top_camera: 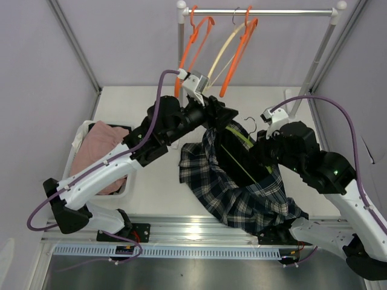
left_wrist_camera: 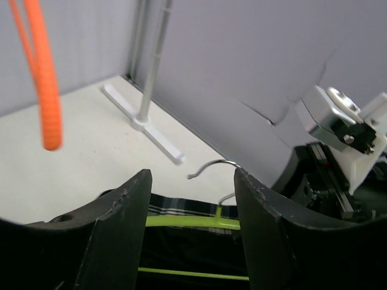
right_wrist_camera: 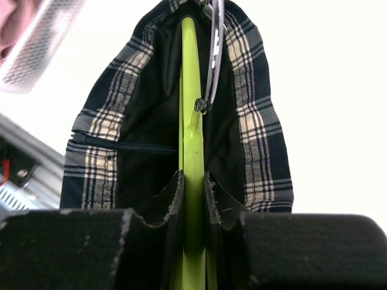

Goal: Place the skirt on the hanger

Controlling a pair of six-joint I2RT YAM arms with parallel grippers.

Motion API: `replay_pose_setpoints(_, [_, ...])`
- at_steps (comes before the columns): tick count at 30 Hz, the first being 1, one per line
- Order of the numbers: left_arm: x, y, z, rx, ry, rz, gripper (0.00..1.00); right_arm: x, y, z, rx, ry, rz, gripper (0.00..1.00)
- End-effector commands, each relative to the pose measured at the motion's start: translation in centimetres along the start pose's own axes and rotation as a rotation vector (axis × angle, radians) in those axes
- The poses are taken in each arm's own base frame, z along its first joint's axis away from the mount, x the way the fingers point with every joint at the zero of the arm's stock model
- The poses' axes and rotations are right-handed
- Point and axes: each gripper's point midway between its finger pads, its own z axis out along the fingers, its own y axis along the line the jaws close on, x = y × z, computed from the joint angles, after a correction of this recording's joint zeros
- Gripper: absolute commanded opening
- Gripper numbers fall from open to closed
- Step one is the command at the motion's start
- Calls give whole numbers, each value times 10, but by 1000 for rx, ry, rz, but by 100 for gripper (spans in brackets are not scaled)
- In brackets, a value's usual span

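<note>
The skirt point(top_camera: 242, 193), one dark plaid piece, lies bunched between my two arms, its hem spilling to the near edge of the surface point(top_camera: 157, 175) and its waist lifted up around the one green hanger point(right_wrist_camera: 188, 90). My right gripper point(right_wrist_camera: 193, 187) is pinched narrow on that hanger's green body, fingers tight on either side, and the plaid waistband wraps round the hanger beyond them, with the metal hook point(right_wrist_camera: 213, 54) poking out at the top. My left gripper point(left_wrist_camera: 192, 181) sits at the skirt's upper end with its fingers standing well apart. The green bar and a strip of plaid run across the gap, and I cannot tell whether either finger presses the cloth. To my left sits one white basket point(top_camera: 77, 142) holding a pink garment point(top_camera: 100, 151). Farthest off, the rail point(top_camera: 260, 11) carries three more hangers: two orange point(top_camera: 196, 36) point(top_camera: 242, 45) and one cream point(top_camera: 221, 57).
</note>
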Motion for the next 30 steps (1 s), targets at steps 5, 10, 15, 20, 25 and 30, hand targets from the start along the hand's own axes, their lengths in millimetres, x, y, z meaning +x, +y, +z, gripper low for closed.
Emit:
replay_pose_setpoints(5, [-75,10,-44,-93,-169,8,63,-52,-43,-30,229,-145,110,0])
replay_pose_setpoints(10, [-81,9,-70,-97,-165,28,63,-87,-74,-43,332,-247,123,0])
replay_pose_setpoints(15, [-77,7,-109,-88,-152,40,63,-139,-104,-47,361,-367,93,0])
replay_pose_setpoints(20, [-52,7,-139,-61,-111,32,63,-183,-129,-41,291,-470,105,0])
replay_pose_setpoints(25, [-26,11,-165,-56,-49,27,63,-227,-162,-47,236,-591,146,0])
replay_pose_setpoints(30, [-14,12,-180,-48,-16,31,62,-265,-184,-43,257,-658,125,0])
